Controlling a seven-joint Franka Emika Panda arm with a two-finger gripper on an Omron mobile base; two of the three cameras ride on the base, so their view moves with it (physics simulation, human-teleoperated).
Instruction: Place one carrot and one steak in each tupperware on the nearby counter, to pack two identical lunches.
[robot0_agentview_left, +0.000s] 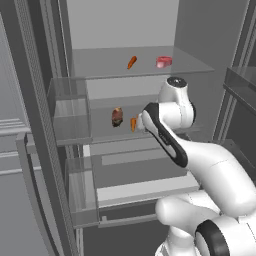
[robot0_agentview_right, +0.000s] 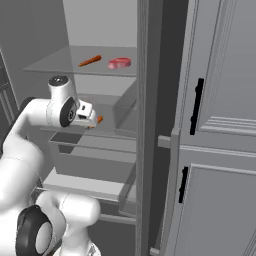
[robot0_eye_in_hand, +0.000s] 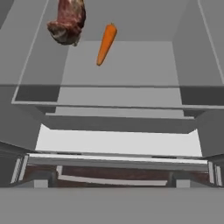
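Gripper with jaws apart, reaching into open fridge.
Small bright-orange tapered carrot lies just ahead; dark brown steak slab beside it.

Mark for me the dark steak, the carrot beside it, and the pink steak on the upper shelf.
Dark steak (robot0_eye_in_hand: 67, 21), hand view, middle of the slab.
Carrot beside it (robot0_eye_in_hand: 105, 44), hand view, mid-length of the stick.
Pink steak (robot0_agentview_left: 164, 61), left base view, centre of its top face.
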